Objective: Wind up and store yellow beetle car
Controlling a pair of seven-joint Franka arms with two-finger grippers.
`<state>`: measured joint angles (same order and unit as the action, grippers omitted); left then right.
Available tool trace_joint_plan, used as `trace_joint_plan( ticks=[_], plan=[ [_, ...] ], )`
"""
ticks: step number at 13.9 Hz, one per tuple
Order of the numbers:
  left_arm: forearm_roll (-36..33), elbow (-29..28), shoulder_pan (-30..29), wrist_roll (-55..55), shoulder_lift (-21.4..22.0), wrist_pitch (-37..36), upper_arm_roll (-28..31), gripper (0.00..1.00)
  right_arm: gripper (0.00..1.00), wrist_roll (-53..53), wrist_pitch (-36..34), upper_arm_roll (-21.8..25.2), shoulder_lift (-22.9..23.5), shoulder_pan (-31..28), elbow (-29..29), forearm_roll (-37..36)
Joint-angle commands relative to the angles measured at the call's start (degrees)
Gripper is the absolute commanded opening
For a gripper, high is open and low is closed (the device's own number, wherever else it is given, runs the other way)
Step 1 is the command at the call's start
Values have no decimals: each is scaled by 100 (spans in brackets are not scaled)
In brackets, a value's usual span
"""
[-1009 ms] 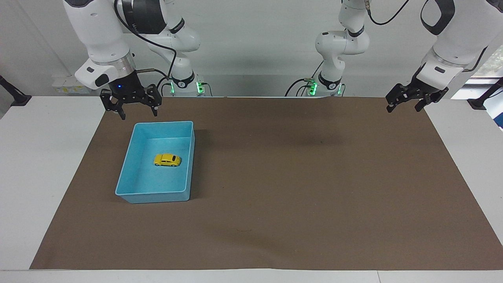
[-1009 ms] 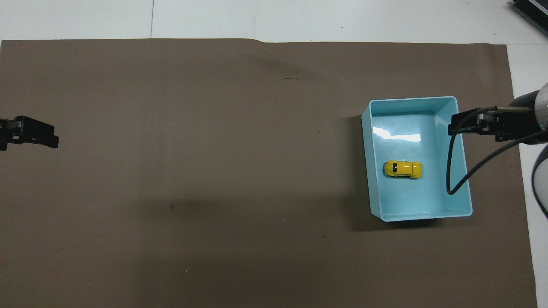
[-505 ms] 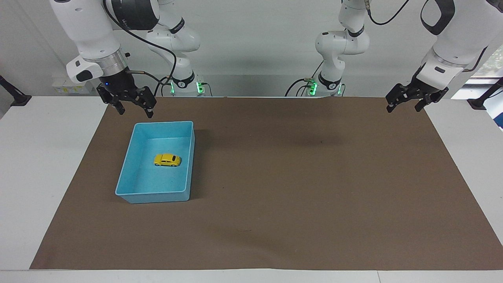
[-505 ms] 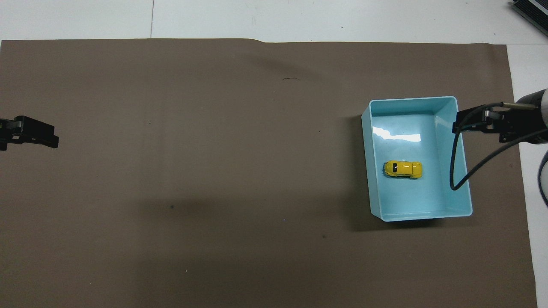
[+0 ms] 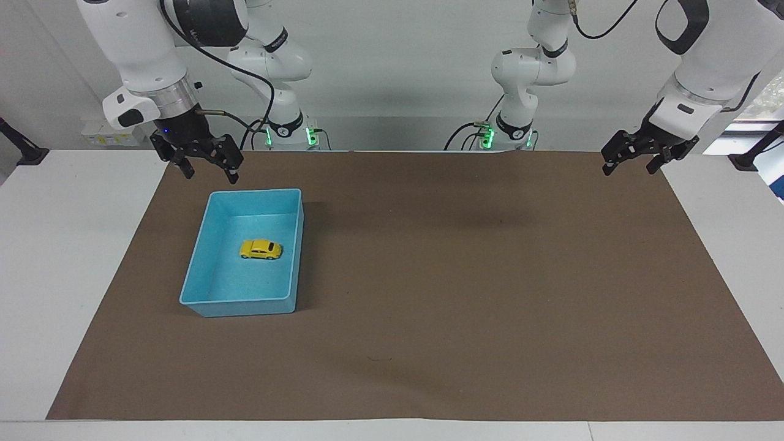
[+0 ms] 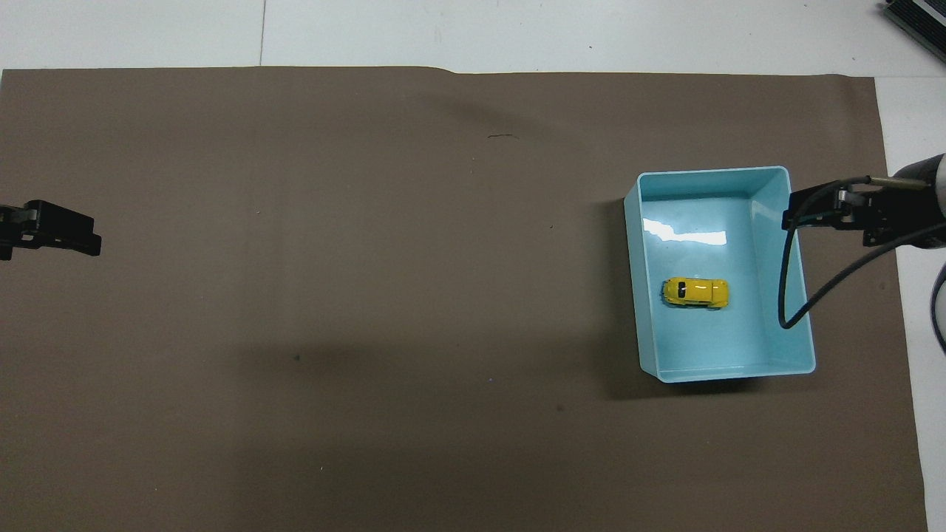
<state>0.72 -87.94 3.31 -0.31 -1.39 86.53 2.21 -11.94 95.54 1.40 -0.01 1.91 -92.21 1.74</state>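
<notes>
1. Our right gripper hangs spread and empty, raised above the blue bin rim nearest the robots.
2. The yellow beetle car sits below it, mid-bin, stored.
3. Our left gripper waits, spread.
4. We keep clear.

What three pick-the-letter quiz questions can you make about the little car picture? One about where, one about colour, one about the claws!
1. Where is the yellow beetle car?
A. In the blue bin
B. On the brown mat
C. In a claw

2. What colour is the bin?
A. Red
B. Light blue
C. Green

3. What are the right claw and left claw doing?
A. Both gripping the car
B. One squeezing the bin
C. Both open, holding nothing

Answers:
1 A, the car sits on the bin's floor.
2 B, its walls and floor are light blue.
3 C, both hang in the air, away from the car.
</notes>
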Motion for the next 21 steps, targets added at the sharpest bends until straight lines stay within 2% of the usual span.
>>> trace_joint_plan(
  ticks=[1,21],
  plan=[
    [-99,-48,-32,-4,104,-92,-27,100,100,-80,-53,-25,44,-33,115,160],
    [-99,-48,-41,-4,104,-84,-27,100,100,-63,-211,-8,27,-42,107,116]
  ],
)
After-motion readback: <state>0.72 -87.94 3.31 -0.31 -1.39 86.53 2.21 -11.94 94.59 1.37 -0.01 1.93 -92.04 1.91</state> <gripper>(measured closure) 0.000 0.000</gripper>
